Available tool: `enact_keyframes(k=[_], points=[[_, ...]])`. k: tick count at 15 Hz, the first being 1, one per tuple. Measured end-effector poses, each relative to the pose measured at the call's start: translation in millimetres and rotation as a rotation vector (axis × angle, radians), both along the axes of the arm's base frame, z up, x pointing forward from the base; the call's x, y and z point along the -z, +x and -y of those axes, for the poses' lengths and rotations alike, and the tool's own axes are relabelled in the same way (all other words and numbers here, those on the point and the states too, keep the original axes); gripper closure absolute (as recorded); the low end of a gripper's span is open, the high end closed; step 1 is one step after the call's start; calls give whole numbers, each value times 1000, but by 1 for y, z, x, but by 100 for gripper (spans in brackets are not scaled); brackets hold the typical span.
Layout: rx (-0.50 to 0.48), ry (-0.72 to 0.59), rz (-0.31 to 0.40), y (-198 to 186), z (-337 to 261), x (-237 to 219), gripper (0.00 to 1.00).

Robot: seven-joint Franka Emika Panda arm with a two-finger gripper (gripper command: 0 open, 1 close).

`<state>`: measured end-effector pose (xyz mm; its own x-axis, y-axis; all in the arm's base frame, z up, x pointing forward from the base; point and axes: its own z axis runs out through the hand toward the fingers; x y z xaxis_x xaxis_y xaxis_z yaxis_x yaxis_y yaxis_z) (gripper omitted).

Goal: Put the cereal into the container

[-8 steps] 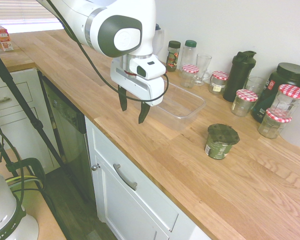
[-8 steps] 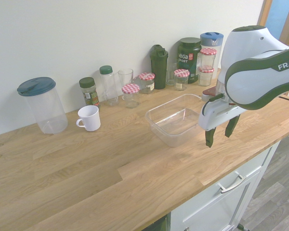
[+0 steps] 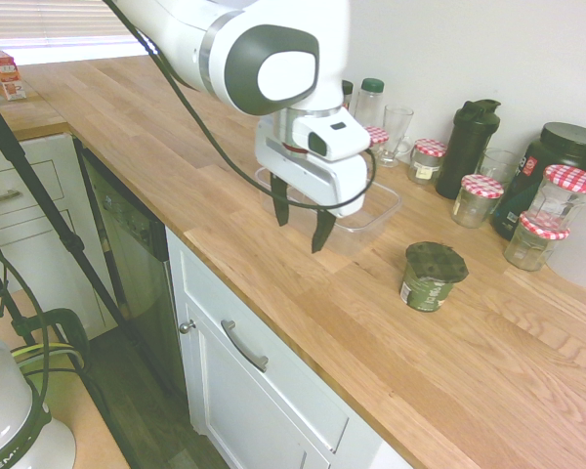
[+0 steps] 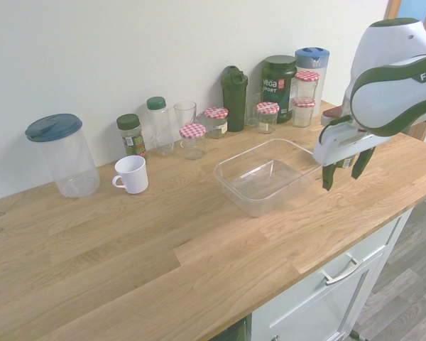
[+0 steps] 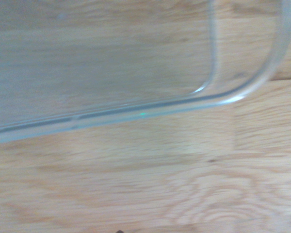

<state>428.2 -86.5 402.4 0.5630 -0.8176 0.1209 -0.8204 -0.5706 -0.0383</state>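
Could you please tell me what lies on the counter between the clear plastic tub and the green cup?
Only bare wooden counter lies between the tub and the cup; the first exterior view shows this.

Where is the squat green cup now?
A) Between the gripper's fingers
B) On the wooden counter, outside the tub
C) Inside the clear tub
B: the cup stands on the wooden counter, with bare wood between it and the clear tub.
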Motion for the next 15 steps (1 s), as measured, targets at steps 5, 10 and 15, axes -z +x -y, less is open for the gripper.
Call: enact_keyframes(k=[5,10,15], points=[[128,-17,47,-3,77,26,0],[188,-10,84,18,106,55,0],[235,14,114,50,119,64,0]])
